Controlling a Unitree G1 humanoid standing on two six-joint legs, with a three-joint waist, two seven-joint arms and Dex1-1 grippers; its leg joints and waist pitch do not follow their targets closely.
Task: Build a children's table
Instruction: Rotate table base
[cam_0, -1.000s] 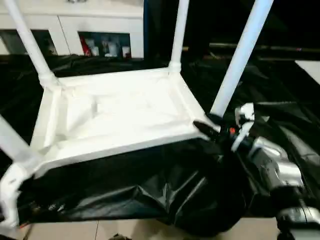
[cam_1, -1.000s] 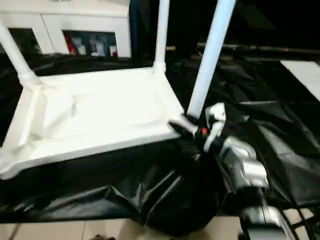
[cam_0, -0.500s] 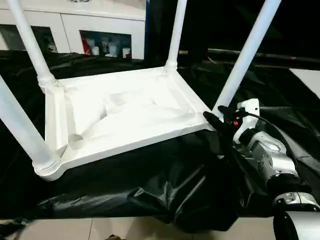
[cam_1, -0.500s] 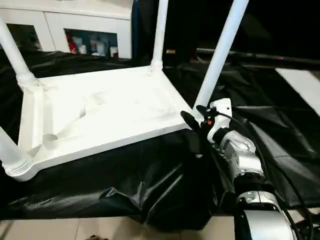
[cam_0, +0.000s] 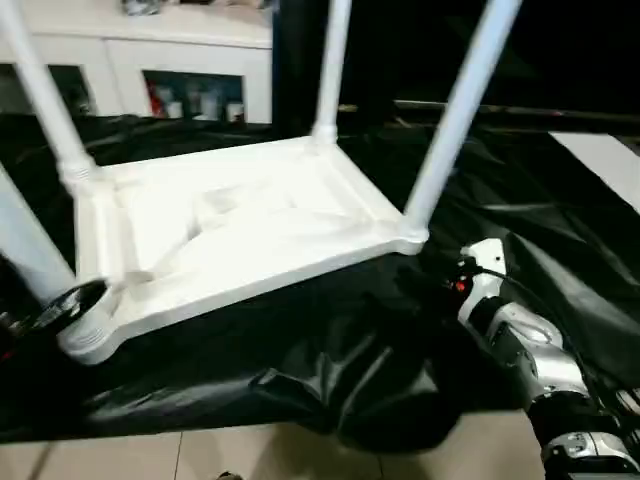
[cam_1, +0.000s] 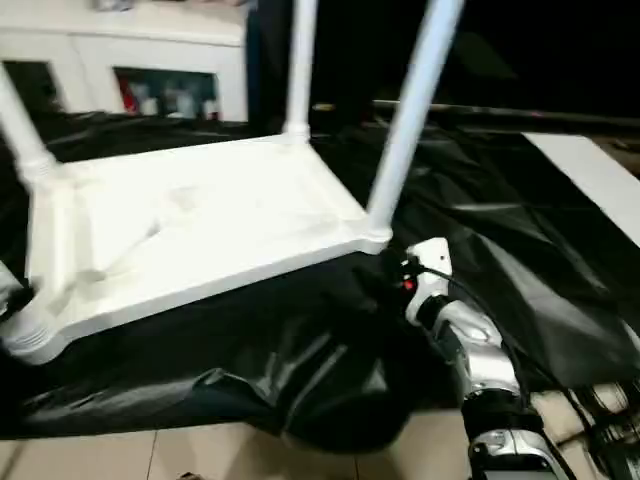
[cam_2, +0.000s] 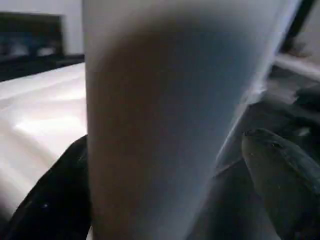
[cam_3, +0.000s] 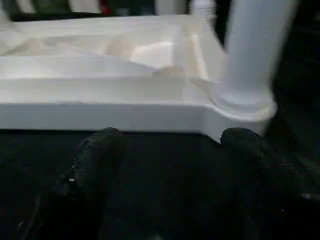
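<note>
Two claws, both spread wide. My right gripper (cam_3: 165, 165) holds nothing, its black fingers (cam_3: 95, 160) apart just short of the near right corner of the white plastic rectangular tabletop (cam_0: 250, 225). My left gripper (cam_2: 170, 190) straddles the white tapered tube leg (cam_2: 170, 110) at the near left corner, one finger on either side; I cannot tell whether they touch it. I count four such legs, one standing up from each round corner socket. That tabletop lies ribbed underside up on the black-draped work table (cam_0: 330, 350), near its front edge.
</note>
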